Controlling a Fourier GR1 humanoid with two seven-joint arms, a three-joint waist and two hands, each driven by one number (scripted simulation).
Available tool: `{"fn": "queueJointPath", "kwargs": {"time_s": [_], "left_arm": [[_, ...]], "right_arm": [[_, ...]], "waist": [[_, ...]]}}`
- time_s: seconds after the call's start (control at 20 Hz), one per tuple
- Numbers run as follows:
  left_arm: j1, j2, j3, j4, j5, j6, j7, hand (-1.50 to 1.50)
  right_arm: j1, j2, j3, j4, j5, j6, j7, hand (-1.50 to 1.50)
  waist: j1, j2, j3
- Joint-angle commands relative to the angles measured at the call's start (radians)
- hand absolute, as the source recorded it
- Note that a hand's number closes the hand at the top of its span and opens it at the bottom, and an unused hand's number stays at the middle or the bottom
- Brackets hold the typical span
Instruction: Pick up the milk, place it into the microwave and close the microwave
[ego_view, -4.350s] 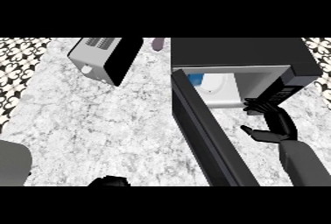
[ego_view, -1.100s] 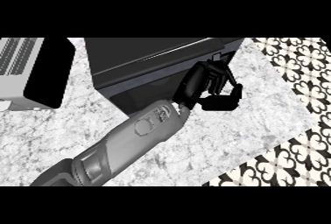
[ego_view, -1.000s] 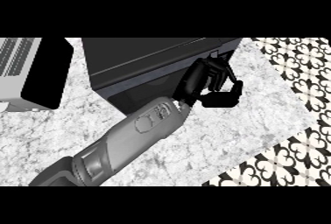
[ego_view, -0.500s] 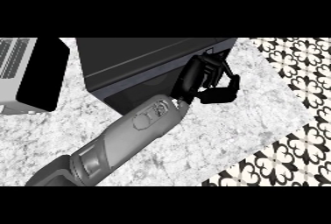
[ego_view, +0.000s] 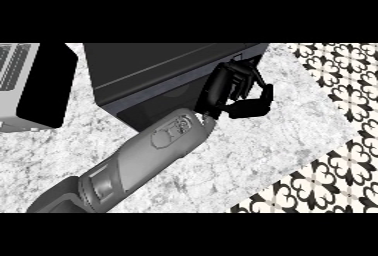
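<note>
Head view: you look steeply down on the desk (ego_view: 295, 145), with one grey forearm (ego_view: 140, 160) crossing the picture from lower left to upper right.
Which arm: you cannot tell from this view alone whether it is the left or the right; it enters at the lower left edge and reaches toward the right.
Robot hand (ego_view: 235, 92): it lies against the front right corner of the microwave (ego_view: 155, 70), palm away from the dark front face, touching it.
Fingers (ego_view: 249, 106): you see them curled, bent back toward the wrist, with nothing between them; the thumb stands a little apart from them.
Microwave: a dark box at the top middle; its front face lies flush with the body and you see no opening along it.
Milk: you cannot see it anywhere in this picture.
Other robot hand: it does not show.
Toaster oven (ego_view: 33, 85): a grey box with a black front at the left edge, just beside the microwave, a narrow strip of desk between them.
Desk: grey-white marble, bare around the forearm.
Floor (ego_view: 332, 85): black-and-white patterned tiles show at the right edge and lower right corner, past the edge of the desk.
</note>
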Motion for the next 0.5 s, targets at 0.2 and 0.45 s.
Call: {"fn": "queueJointPath", "kwargs": {"time_s": [0.2,0.45], "left_arm": [[-0.073,-0.023,0.004,0.059,0.026,0.004,-0.002,1.50],[-0.071,-0.023,-0.004,0.056,0.037,0.024,-0.011,1.50]], "right_arm": [[-0.024,-0.019,-0.012,0.033,-0.037,0.038,0.011,-1.50],[-0.046,-0.031,-0.012,0.038,-0.053,0.047,0.028,-1.50]], "waist": [[-0.015,0.014,0.002],[-0.022,0.015,0.001]]}}
